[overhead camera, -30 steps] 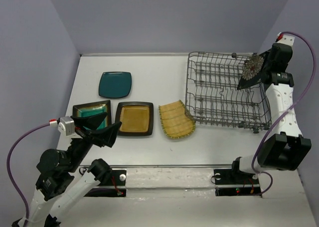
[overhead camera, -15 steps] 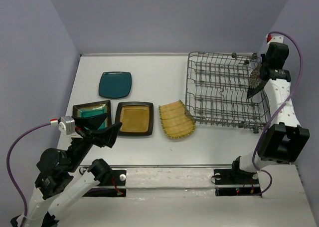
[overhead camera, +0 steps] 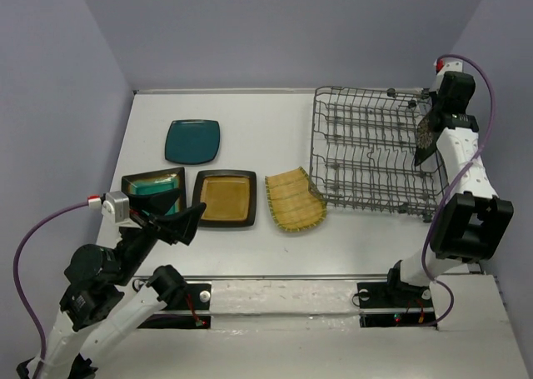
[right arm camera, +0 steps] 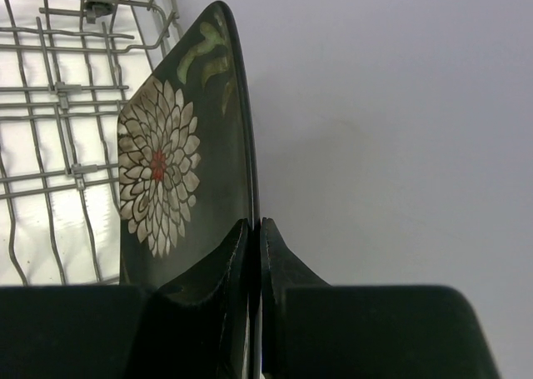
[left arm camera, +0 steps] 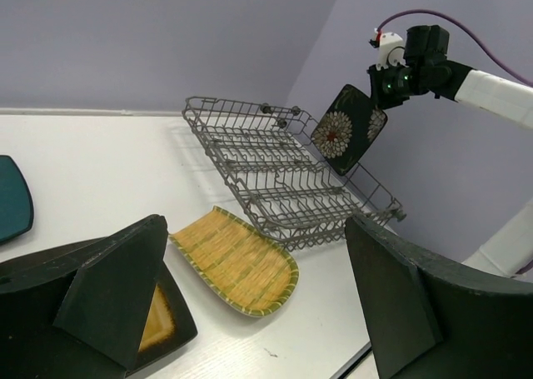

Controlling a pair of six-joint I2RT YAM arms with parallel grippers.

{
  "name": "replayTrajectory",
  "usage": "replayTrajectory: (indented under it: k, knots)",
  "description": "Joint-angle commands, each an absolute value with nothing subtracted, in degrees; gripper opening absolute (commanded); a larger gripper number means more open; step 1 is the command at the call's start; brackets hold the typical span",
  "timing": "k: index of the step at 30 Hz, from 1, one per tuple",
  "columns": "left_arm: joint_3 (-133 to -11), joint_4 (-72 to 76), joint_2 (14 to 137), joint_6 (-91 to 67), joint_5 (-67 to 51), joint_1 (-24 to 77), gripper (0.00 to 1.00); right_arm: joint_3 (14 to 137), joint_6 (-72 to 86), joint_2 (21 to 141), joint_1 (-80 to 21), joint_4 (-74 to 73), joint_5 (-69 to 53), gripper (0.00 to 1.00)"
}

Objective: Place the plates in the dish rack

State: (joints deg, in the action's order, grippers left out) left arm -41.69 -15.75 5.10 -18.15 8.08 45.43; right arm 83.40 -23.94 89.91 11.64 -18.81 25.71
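The right jaws pinch the flower plate point(right arm camera: 171, 171) by its edge, rack point(overhead camera: 376, 150) beside them. The left jaws gape wide, empty.

One gripper spread wide and empty, the other pinched tight.
The left arm point(overhead camera: 100, 283) sits folded low near its base, wrist angled forward, and the left gripper point(overhead camera: 171, 213) holds nothing. The right arm point(overhead camera: 468, 175) reaches up and far from its base, and the right gripper point(right arm camera: 253, 229) presses its fingers point(right arm camera: 287, 275) on the rim of the black flowered plate point(right arm camera: 166, 171), held on edge.
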Motion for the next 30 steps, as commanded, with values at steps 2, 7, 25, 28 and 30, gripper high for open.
replayTrajectory:
  k: [2,7,25,28,30]
  knots:
    - [-42.0,-13.7,6.3,-18.1,8.8,45.7,0.99,83.2,-26.0,88.0,10.7,-6.8,27.6,0.07]
    - [-42.0,-13.7,6.3,-18.1,8.8,45.7,0.99,80.7,-26.2,88.2,10.1,-5.5,27.6,0.07]
    - [-42.0,-13.7,6.5,-18.2,8.5,45.8,0.99,72.8,-27.8,89.2,7.2,-0.7,30.9,0.07]
    - [-42.0,-13.7,6.5,-18.3,8.5,45.7,0.99,70.5,-25.1,88.6,7.2,1.5,31.4,0.14]
    - [-41.9,-13.7,6.6,-18.3,8.5,45.7,0.99,67.8,-24.1,87.9,7.2,3.2,31.6,0.19]
